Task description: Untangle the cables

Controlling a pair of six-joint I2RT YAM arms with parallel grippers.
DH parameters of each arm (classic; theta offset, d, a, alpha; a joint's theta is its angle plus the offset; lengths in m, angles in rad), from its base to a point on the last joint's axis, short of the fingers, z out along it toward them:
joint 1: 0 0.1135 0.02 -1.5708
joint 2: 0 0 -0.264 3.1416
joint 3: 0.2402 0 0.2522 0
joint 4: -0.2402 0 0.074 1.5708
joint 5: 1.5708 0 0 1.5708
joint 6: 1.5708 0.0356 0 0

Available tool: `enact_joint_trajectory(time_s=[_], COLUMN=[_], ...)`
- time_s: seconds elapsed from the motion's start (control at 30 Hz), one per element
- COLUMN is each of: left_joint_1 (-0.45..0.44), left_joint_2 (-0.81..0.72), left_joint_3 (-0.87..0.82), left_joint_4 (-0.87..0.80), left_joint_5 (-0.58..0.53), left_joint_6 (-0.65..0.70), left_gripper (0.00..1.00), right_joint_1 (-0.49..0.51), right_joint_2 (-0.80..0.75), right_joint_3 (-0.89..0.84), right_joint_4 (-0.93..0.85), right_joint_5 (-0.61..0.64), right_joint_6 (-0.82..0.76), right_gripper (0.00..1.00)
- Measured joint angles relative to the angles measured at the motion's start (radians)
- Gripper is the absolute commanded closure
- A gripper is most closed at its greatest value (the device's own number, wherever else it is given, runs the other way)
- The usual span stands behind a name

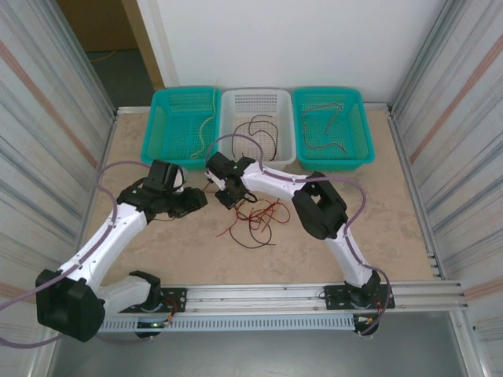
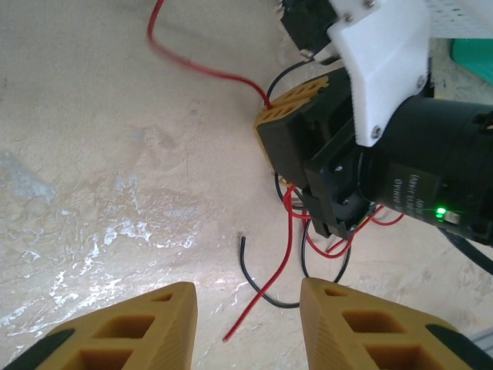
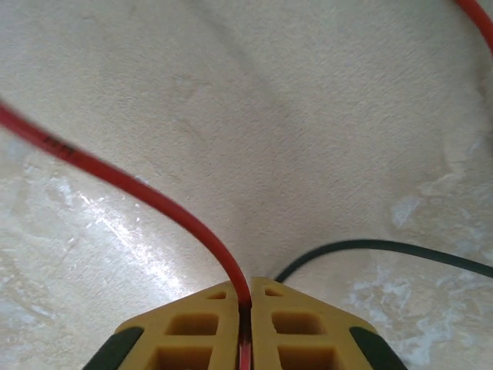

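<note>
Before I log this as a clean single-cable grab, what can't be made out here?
- Right wrist view: the red cable vanishes between the shut fingers of the right gripper and runs off the left edge.
- Left wrist view: the right gripper's body hides part of the tangle.
- Top view: the tangle's crossings are too small.

Arms [image 1: 102, 236]: showing white links, black joints.
Arm cables [image 1: 229, 136]: lilac-grey, running along both arms.
Fingers [image 2: 131, 324]: showing yellow hollow cells.
Motor [image 2: 431, 177]: glowing one green light.
</note>
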State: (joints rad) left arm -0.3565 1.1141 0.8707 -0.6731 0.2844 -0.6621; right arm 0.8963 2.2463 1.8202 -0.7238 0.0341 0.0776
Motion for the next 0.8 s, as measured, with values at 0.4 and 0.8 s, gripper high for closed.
enact_joint_trajectory(time_s=[0.4, 0.8], left_joint_1=[-0.079, -0.221], left_joint_2=[0.014, 0.122], left_joint_3=[0.002, 0.019], left_joint_4=[0.085, 0.393], left_joint_5=[-0.043, 0.003], left_joint_6=[0.0, 0.003], left_gripper=[0.57, 0.42], right_joint_1=[-0.031, -0.046], right_joint_2=[-0.395, -0.679], right_joint_3=[-0.142, -0.232], right_joint_4=[0.126, 0.249], right_joint_5=[0.042, 0.045], right_joint_6=[0.142, 0.287], right_gripper=[1.0, 1.0])
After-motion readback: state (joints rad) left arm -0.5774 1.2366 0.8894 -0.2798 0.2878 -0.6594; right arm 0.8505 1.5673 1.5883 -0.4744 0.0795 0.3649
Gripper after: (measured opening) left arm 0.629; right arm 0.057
